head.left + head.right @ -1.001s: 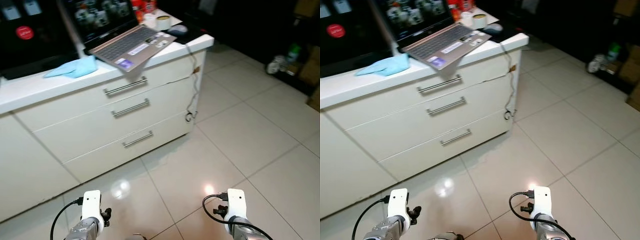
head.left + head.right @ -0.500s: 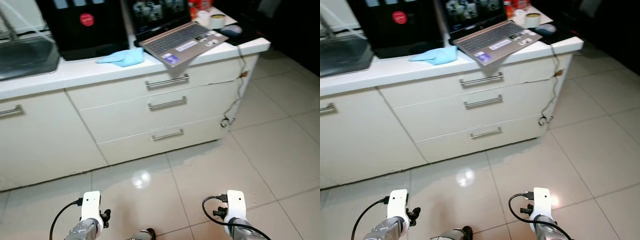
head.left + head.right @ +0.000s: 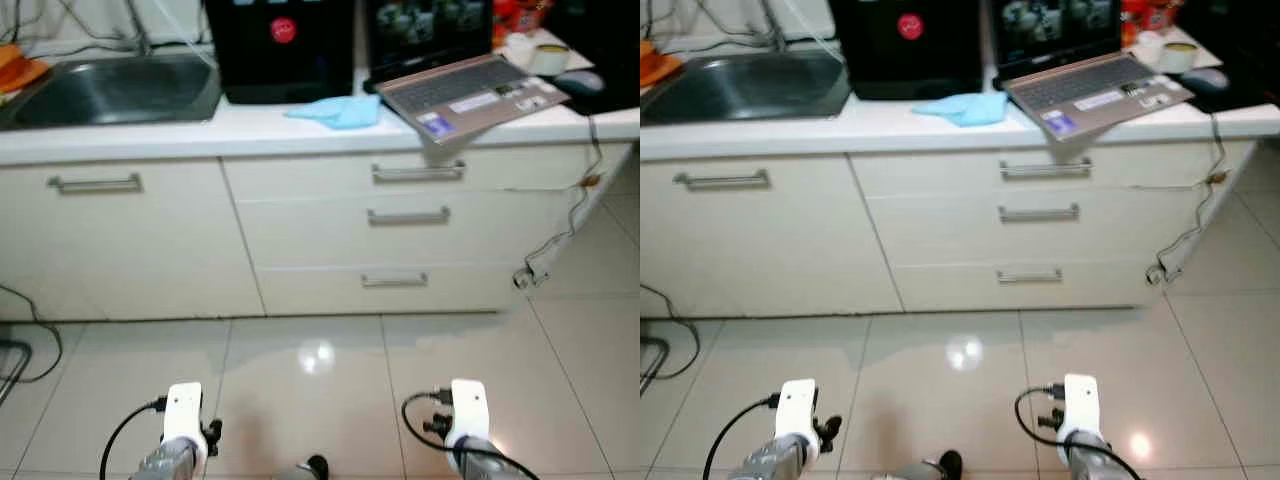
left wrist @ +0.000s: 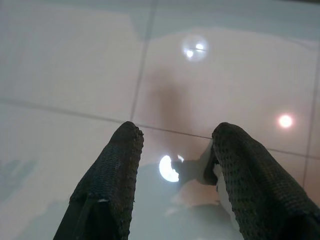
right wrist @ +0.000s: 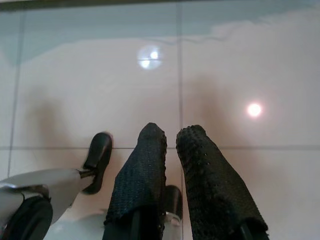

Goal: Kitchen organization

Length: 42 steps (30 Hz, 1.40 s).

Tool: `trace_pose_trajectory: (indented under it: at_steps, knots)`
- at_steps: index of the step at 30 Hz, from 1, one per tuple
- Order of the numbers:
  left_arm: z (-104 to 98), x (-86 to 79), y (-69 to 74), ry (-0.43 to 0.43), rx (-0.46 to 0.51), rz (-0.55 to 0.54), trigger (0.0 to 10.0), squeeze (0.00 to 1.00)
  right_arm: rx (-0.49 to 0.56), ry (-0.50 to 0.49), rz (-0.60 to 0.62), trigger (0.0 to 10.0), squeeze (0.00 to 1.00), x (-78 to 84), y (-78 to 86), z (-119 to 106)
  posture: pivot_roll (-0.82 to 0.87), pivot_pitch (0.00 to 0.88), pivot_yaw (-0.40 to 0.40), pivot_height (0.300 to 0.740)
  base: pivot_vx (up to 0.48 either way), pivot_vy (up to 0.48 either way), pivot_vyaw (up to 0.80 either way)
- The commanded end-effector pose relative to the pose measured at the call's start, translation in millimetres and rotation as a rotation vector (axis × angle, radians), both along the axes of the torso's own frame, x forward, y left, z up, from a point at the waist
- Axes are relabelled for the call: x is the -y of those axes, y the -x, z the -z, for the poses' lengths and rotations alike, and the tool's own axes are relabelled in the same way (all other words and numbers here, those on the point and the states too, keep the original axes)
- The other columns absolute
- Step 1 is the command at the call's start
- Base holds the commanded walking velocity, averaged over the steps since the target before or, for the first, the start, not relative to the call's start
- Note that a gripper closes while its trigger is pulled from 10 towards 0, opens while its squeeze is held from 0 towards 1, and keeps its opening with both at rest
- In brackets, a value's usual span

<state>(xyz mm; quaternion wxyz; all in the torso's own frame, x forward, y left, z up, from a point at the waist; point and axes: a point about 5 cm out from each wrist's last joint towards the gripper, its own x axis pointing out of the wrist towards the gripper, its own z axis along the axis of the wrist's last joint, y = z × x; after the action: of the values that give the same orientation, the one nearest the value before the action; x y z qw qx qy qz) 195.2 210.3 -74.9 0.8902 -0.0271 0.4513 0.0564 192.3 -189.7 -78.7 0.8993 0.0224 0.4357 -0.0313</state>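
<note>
Low at 7 o'clock the left end effector hangs over the floor with its fingers wide apart, holding nothing; at 5 o'clock the right end effector hangs too, fingers almost together, also empty; up at 12 o'clock stands the desk; on it, at 1 o'clock, lies a blue cloth, soft and light, so I think a pinch in its bunched middle will lift it; just beside it the laptop sticks out over the edge and looks stiff and easy to break; hold it by both sides; far at 11 o'clock is the sink; the robot has turned, so the sink has come into view.
</note>
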Motion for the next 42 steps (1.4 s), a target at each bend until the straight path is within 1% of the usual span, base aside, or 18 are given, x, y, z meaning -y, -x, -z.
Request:
trace_pose_trajectory:
  at_steps: [1,9,12,17,20,35,40,42]
  knots:
    - [2.1,-4.7,5.6,-0.021,-0.020,-0.003,10.0,0.00,0.003,0.003,-0.016,10.0,0.00,-1.7,-0.8,-0.3,0.10,0.011,0.074,0.740,0.000,0.000,0.80]
    - [2.0,-4.1,5.1,-0.023,-0.020,-0.005,10.0,0.00,0.003,0.007,-0.018,10.0,0.00,-0.6,-1.4,-0.7,0.10,0.011,0.074,0.740,0.000,0.000,0.80]
    - [1.9,-4.3,4.9,-0.024,-0.019,-0.005,10.0,0.00,0.005,0.003,0.000,10.0,0.00,0.4,-1.5,-0.9,0.10,0.014,0.075,0.740,0.000,0.000,0.80]
    - [1.7,-5.1,4.9,-0.023,-0.022,-0.012,10.0,0.00,0.011,-0.016,0.016,10.0,0.00,0.0,-1.6,-0.9,0.10,0.017,0.077,0.740,0.000,0.000,0.00]
    - [1.5,-5.4,4.4,-0.023,-0.022,-0.016,10.0,0.00,0.014,-0.028,0.026,10.0,0.00,-0.5,-1.4,-0.8,0.10,0.018,0.079,0.740,0.000,0.329,0.00]
    - [1.3,-7.0,4.3,-0.036,-0.032,-0.012,10.0,0.00,0.007,-0.041,0.036,10.0,0.00,-1.5,0.1,0.2,0.10,0.020,0.081,0.740,0.000,0.455,0.00]
    - [1.2,-7.2,4.3,-0.037,-0.033,-0.011,10.0,0.00,0.006,-0.053,0.037,10.0,0.00,-2.3,-0.2,0.2,0.10,0.020,0.081,0.740,0.000,0.469,-0.76]
    - [1.1,-7.2,4.1,-0.039,-0.033,-0.010,10.0,0.00,0.006,-0.041,0.024,10.0,0.00,-2.3,-0.6,-0.1,0.10,0.021,0.081,0.740,0.000,0.469,0.00]
